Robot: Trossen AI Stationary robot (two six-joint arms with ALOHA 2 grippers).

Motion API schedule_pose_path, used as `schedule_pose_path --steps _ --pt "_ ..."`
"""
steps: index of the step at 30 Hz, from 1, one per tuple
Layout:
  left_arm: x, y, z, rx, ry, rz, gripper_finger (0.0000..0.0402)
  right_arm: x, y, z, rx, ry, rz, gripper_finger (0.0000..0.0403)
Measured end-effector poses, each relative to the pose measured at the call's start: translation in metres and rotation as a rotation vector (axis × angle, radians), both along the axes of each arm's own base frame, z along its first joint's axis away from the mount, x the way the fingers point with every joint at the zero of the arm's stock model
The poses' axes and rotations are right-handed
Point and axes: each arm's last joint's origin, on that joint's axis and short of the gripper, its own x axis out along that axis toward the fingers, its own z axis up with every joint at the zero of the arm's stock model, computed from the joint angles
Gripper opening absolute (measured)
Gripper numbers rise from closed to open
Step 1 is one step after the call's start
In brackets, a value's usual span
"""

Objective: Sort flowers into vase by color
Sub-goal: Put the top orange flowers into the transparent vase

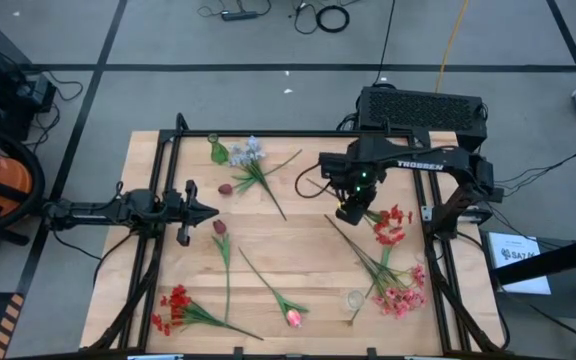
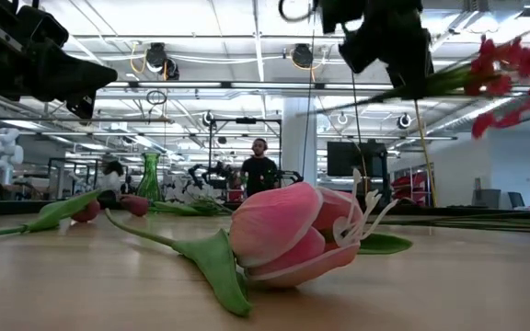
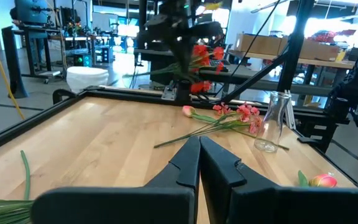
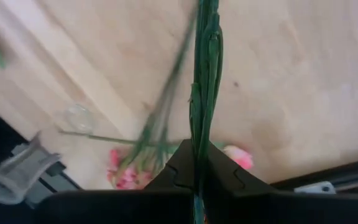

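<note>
My right gripper (image 1: pixel 353 212) hangs over the table's right half, shut on a red flower cluster (image 1: pixel 391 225) that shows high up in the low view (image 2: pixel 513 60). My left gripper (image 1: pixel 206 212) waits shut over the table's left half (image 3: pixel 199 146). On the wood lie a white/pale-blue sprig (image 1: pixel 251 155), two dark red tulip buds (image 1: pixel 220 228), another red cluster (image 1: pixel 173 305), a pink tulip (image 1: pixel 293 317) and a pink cluster (image 1: pixel 400 297). A green vase (image 1: pixel 218 150) stands far left. A clear glass vase (image 1: pixel 355 298) stands near right. My right gripper (image 4: pixel 197 152) pinches the red cluster's bundle of green stems (image 4: pixel 202 127) between its two fingers, coming from above. The flower is lifted clear of the table. In the low view its stems slant upward to the red blooms (image 2: pixel 523 55) on the right.
Dark frame rails run along the table's edges (image 1: pixel 268 135). Bare wood lies in the table's middle (image 1: pixel 288 240). A long green stem (image 1: pixel 363 250) lies under the right gripper. A person stands in the room beyond the far edge (image 2: pixel 259 165).
</note>
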Motion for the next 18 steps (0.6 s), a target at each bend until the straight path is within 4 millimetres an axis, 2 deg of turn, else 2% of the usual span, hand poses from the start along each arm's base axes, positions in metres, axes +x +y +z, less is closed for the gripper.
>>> schedule_pose_path --steps 6,10,18 --pt "0.000 0.000 0.000 0.000 0.000 0.000 0.0015 0.003 0.046 0.003 0.033 -0.004 0.108 0.0000" --pt "0.000 0.000 0.000 0.000 0.000 0.000 0.0015 -0.003 0.076 0.009 0.054 -0.014 0.187 0.0000" --pt "0.000 0.000 0.000 0.000 0.000 0.000 0.0015 -0.032 0.109 0.035 0.097 -0.067 0.176 0.0000"
